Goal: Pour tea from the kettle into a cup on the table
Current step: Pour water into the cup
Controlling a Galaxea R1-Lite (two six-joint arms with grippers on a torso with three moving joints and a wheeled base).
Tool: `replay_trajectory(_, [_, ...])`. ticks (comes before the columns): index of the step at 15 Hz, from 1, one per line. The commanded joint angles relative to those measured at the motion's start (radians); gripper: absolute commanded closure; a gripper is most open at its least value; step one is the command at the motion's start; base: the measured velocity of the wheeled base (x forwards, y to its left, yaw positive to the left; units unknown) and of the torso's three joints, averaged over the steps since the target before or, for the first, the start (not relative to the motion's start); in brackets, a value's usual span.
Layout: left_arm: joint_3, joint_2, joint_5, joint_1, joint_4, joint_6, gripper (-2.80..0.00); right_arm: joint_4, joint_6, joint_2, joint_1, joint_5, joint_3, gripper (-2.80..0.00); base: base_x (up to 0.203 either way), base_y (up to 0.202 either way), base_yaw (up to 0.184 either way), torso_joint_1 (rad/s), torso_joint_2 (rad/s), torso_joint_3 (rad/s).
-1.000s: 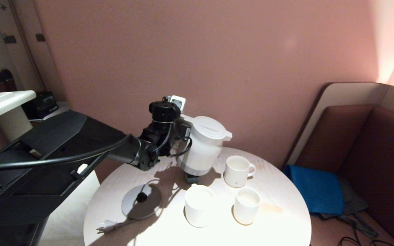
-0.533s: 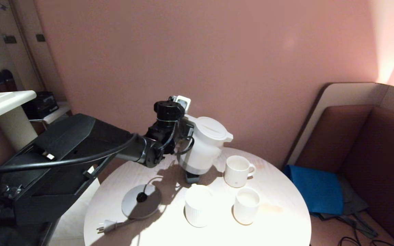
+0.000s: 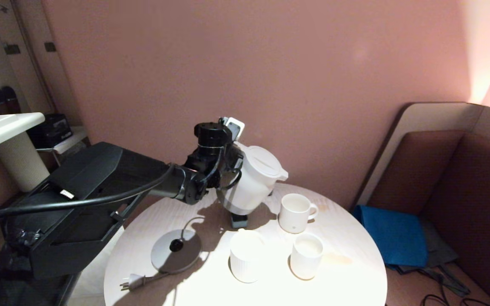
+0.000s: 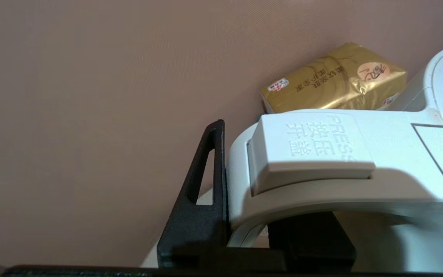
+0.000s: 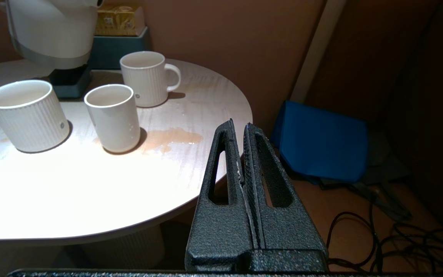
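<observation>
- Left gripper (image 4: 244,215) is clenched on the kettle (image 3: 251,178) handle; in the left wrist view one black finger (image 4: 202,200) lies flat against the handle's outer side, the other sits inside the loop.
- Kettle is held in the air above the far part of the table (image 3: 211,289), tilted, spout (image 3: 283,174) pointing toward the mug (image 3: 296,212).
- Lid is on; the release button (image 4: 306,150) at the top of the handle reads "PRESS".
- Kettle base plate (image 3: 176,250) sits on the near left of the table, with the plug (image 3: 132,281) lying at the edge.
- Cup (image 3: 307,256) stands upright on the near right of the table, right of the ribbed cup (image 3: 247,255) and in front of the mug, touching neither.
- No stream shows at the spout; cannot tell the cup's content.
- An orange puddle (image 5: 171,137) lies on the table just beside the cup, on the side toward the table edge.
- A gold packet (image 4: 333,82) rests in a dark box (image 5: 117,50) behind the kettle, against the wall.
- Right gripper (image 5: 240,130) hangs off the table's right edge, fingers pressed together, holding nothing.
- A blue cloth (image 3: 391,236) lies on the bench seat to the right.
</observation>
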Motion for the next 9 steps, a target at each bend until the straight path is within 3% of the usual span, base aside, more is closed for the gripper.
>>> replay_trajectory(1, [-0.050, 0.007, 0.002, -0.006, 0.042, 0.008, 0.00, 0.000, 0.000, 0.001, 0.001, 0.000, 0.000, 0.00, 0.000, 0.000, 0.000, 0.000, 0.00, 0.000])
replay_trajectory(5, [-0.170, 0.050, 0.002, -0.014, 0.129, 0.033, 0.00, 0.000, 0.000, 0.001, 0.001, 0.000, 0.000, 0.00, 0.000, 0.000, 0.000, 0.000, 0.00, 0.000])
replay_trajectory(9, [-0.193, 0.054, 0.007, -0.038, 0.166, 0.083, 0.00, 0.000, 0.000, 0.001, 0.001, 0.000, 0.000, 0.00, 0.000, 0.000, 0.000, 0.000, 0.00, 0.000])
